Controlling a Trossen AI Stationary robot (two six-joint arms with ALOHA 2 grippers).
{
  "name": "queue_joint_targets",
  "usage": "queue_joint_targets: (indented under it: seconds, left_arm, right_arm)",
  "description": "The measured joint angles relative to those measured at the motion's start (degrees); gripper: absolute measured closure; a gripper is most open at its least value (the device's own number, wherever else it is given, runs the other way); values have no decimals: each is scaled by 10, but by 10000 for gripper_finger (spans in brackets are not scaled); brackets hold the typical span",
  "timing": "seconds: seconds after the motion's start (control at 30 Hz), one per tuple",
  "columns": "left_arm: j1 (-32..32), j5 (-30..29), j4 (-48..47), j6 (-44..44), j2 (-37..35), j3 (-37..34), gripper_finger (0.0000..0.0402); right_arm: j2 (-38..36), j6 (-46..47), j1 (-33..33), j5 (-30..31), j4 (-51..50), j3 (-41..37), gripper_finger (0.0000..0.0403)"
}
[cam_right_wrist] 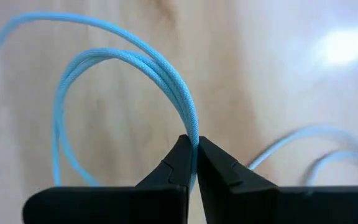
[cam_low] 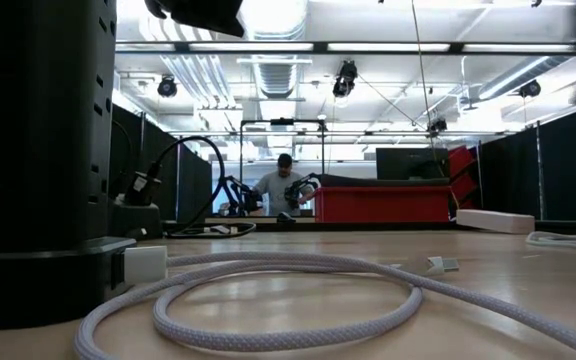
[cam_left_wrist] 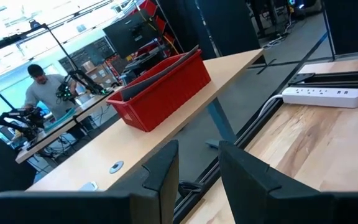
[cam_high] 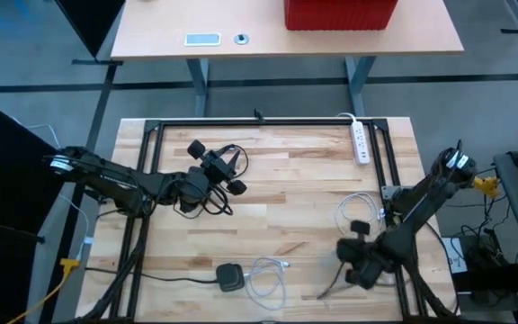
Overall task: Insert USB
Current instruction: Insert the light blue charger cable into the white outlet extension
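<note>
A pale braided USB cable [cam_right_wrist: 126,62] lies in loops on the wooden table at the right [cam_high: 356,209], and my right gripper [cam_right_wrist: 196,149] is shut on it, pointing steeply down [cam_high: 356,261]. A second white cable [cam_high: 263,274] is coiled by the near edge beside a black charger block [cam_high: 230,276]; the low view shows it as a loop [cam_low: 268,290] with a small plug [cam_low: 443,264]. My left gripper [cam_left_wrist: 197,168] hovers level over the table's left half [cam_high: 214,169], open, with nothing between its fingers. My right gripper pinches the pale cable at the tips of its two fingers, at a bend [cam_right_wrist: 193,134] where two strands of the loop run together; I cannot tell whether one strand or both are caught. The fingers come from above, slanting down. The loop curves away slack toward the table.
A white power strip [cam_high: 361,142] lies at the far right inside a black frame [cam_high: 259,122]. Black cords loop around the left wrist [cam_high: 227,160]. Beyond the table stand a second table with a red bin [cam_high: 340,13] and a person [cam_low: 284,185] far off.
</note>
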Motion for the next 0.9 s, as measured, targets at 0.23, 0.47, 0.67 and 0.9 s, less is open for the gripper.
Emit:
queue_joint_targets:
  seconds: [0.23, 0.47, 0.67, 0.9]
  left_arm:
    - [1, 21, 0, -23, 2, 0, 299]
    - [5, 250, -5, 0, 3, -4, 299]
    - [9, 389, 28, 34, 21, -17, 299]
    - [32, 389, 138, 121, 94, -17, 299]
  right_arm:
    - [-63, -116, -83, 70, 0, 0, 401]
    - [-130, -382, -141, 128, 86, 0, 402]
    - [-178, -514, -214, 100, 163, 1, 402]
    - [-188, -665, -328, -116, 285, -1, 403]
